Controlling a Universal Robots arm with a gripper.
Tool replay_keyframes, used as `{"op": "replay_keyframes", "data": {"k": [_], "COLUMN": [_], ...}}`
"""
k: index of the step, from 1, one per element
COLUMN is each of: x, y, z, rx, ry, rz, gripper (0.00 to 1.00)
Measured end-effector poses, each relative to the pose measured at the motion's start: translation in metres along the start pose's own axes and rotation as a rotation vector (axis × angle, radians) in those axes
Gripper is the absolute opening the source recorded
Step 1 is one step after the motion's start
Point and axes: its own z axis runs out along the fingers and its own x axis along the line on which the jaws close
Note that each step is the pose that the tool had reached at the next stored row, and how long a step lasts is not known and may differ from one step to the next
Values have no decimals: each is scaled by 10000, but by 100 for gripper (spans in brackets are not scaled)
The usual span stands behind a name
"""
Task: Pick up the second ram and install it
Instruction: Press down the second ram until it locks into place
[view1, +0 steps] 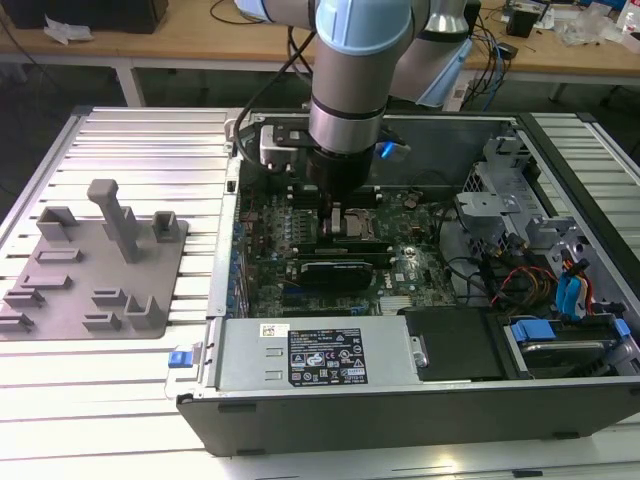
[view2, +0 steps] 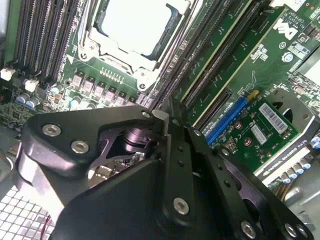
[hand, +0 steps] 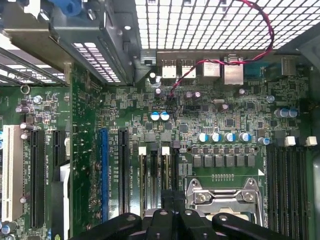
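Between closed gripper (hand: 167, 210) fingers: second ram (hand: 167, 172), over mobo slots (hand: 157, 175).

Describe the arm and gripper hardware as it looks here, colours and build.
The arm has silver-grey cylindrical links with pale blue joint caps and a black cable along it. The gripper is matt black, built of angular linkage plates pinned with silver screws.

lab/workshop | opened computer case (view1: 420, 390) | slatted metal table (view1: 120, 140) | cluttered workbenches (view1: 190, 40)
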Motion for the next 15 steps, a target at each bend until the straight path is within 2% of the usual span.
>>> {"op": "replay_keyframes", "data": {"k": [2,8,11,15], "x": [-3,-3,-3,-4], "y": [-1,8,7,-77], "z": [-18,-188,-194,-199], "rx": [14,0,2,1], "ry": [-18,1,-1,1], "rz": [-1,0,-1,1], "gripper": [8,8,8,8]}}
